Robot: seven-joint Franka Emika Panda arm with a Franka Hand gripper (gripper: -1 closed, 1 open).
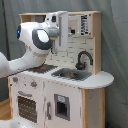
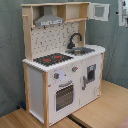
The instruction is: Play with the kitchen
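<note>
The arm (image 1: 37, 42) hangs in front of the kitchen (image 2: 62, 70); I cannot tell how its jaws stand.

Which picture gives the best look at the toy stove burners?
The second exterior view: the hob lies fully open there, its red rings plain. In the first exterior view the robot arm covers most of it, leaving only a small red patch.

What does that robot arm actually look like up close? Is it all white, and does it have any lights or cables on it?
In the first exterior view, the robot arm is made of rounded, glossy white segments with dark grey bands at the joints. A small blue light glows on its side. At the end sits a boxy light-grey block. A short dark cable shows below the hand. The gripper barely peeks in at the second exterior view's right edge.
</note>
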